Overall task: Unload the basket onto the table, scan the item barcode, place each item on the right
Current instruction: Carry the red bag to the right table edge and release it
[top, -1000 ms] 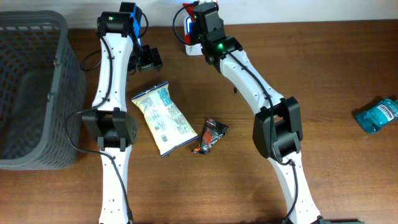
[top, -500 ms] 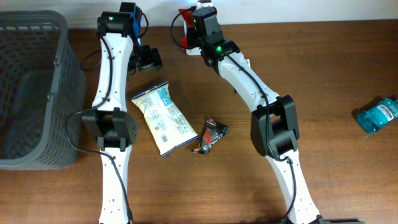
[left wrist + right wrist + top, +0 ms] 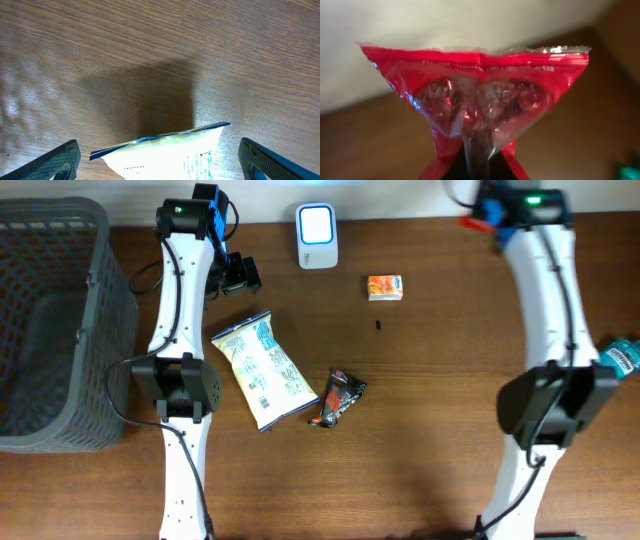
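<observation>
Packet [image 3: 475, 95] clamped in right pincer [image 3: 482, 215], red, well apart from scanner [image 3: 317, 223]

We hold our left arm [image 3: 178, 310] stretched toward the far side with the left gripper [image 3: 240, 276] pointed down and its fingers [image 3: 57, 160] spread wide, while our right arm [image 3: 555, 290] reaches to the far right, the right gripper [image 3: 484, 216] pinched tight on a red packet [image 3: 475, 95].

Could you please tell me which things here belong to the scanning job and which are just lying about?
In the job: red plastic packet in the right gripper; white scanner with lit blue window.
Lying about: pale printed snack bag; small dark wrapper; small orange box; blue bottle; grey mesh basket.
</observation>
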Controlling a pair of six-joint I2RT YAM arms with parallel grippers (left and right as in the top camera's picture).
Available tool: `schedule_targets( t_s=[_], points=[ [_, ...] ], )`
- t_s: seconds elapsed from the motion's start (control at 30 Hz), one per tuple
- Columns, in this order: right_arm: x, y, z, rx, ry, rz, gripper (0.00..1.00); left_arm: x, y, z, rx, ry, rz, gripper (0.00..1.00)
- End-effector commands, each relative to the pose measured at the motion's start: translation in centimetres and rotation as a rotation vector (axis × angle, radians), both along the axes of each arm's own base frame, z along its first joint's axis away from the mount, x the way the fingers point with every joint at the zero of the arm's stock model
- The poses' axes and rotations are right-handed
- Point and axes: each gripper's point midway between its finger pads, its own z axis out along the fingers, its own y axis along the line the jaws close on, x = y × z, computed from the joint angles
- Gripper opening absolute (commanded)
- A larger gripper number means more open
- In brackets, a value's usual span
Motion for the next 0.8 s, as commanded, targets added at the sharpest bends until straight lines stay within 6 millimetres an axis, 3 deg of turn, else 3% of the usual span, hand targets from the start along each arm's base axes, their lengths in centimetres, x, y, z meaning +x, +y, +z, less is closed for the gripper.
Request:
schedule_targets(
  t_s=[0.0,0.07,0.2,0.3,0.37,0.43,0.53,0.6,0.63,0.77],
  points=[
    [-4.8,-9.3,-1.9,-0.007,0.113,-0.248,0.04,0.2,0.2,0.7,0.007,-0.02,0.015,0.99],
    [-8.4,-14.7,-2.9,0.017,0.176,-0.372,0.04,0.2,0.2,0.7,0.007,-0.021,0.015,0.99],
    [-14.8,-22.9,-4.4,0.052,0.247,-0.56,0.04,0.2,0.2,0.7,0.007,-0.02,0.015,0.99],
    [-19.5,-27.6,-6.6,0.092,0.29,-0.698,0.04,0.2,0.2,0.7,0.007,-0.021,0.015,0.99],
    [-22.5,-29.5,-9.2,0.171,0.3,-0.817,0.04,0.2,0.2,0.7,0.007,-0.021,0.015,0.99],
    [-23.9,-30.4,-12.3,0.273,0.297,-0.836,0.08,0.2,0.2,0.7,0.007,-0.02,0.015,0.99],
    [-25.9,-31.3,-15.3,0.325,0.308,-0.87,0.48,0.2,0.2,0.7,0.007,-0.02,0.015,0.99],
    [-26.5,-31.6,-15.4,0.327,0.312,-0.879,0.76,0.2,0.2,0.7,0.007,-0.021,0.015,0.99],
    [-26.6,-31.9,-14.9,0.323,0.301,-0.884,0.99,0.2,0.2,0.7,0.007,-0.021,0.015,0.99],
    [-26.0,-32.5,-9.6,0.28,0.198,-0.879,0.99,0.2,0.2,0.7,0.007,-0.02,0.015,0.99]
  ],
)
